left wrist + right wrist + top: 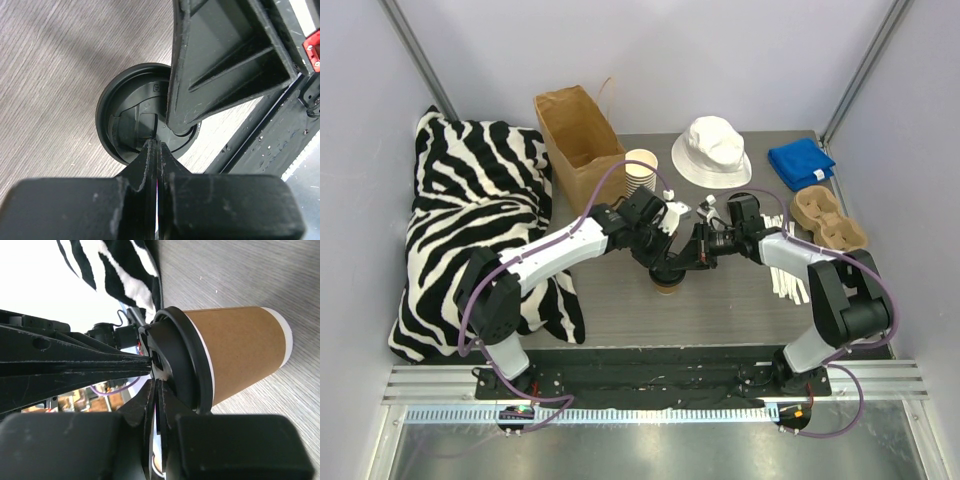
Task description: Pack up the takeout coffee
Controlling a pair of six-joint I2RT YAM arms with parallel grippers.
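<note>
1. The takeout coffee (pixel 667 284) stood upright mid-table (pixel 740 310). The left gripper (pixel 157 146) came in from ten o'clock, jaws closed. The right gripper (pixel 156 386) came in from two, jaws practically closed.
2. To my eye, press the lid (pixel 125 120) evenly and straight down.
3. The cup was tapered brown paper and crushable. The lid was round, rigid black plastic.

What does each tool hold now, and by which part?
Nothing seems held: the left tool and right tool, both shut, only touch the lid.
</note>
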